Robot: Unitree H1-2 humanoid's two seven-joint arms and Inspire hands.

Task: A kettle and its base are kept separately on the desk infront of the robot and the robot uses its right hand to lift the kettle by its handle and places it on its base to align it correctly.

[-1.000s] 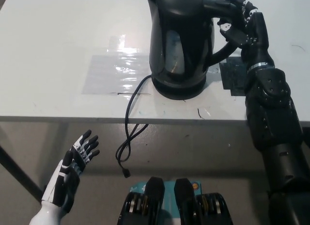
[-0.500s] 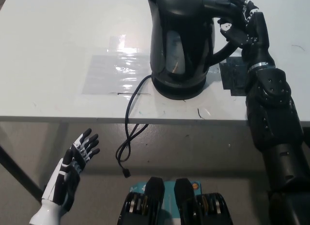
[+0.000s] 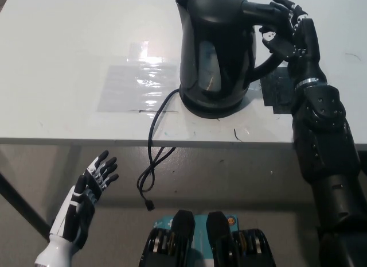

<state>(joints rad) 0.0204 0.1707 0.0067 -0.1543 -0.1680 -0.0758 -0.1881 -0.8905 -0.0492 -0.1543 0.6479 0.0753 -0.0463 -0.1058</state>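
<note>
near the front edge of the white table point(image 3: 69, 60), around the middle, the black electric kettle point(image 3: 218, 54) stands on its round black base point(image 3: 215, 106), its body leaning a little toward the left of the picture, spout at the upper left and handle point(image 3: 266, 40) to the right. whether the kettle sits flush on the base cannot be told from this steep angle. the black right hand point(image 3: 287, 28) is at the handle, its fingers point(image 3: 274, 17) curled around the handle's upper part, grasping it, with the black forearm running down the right edge of the picture. a black power cord point(image 3: 153, 152) leaves the base at its left side, curves over the table's front edge and hangs below it in a loose loop, its plug end dangling free. a clear shiny plastic sheet point(image 3: 135, 77) lies flat on the table just left of the base, and a small dark square patch point(image 3: 276, 89) lies on the table right of the base, partly behind the right arm. the white left hand point(image 3: 86, 195) rests low at the lower left, below the table edge and well apart from everything on it, its fingers spread and released, holding nothing.
</note>
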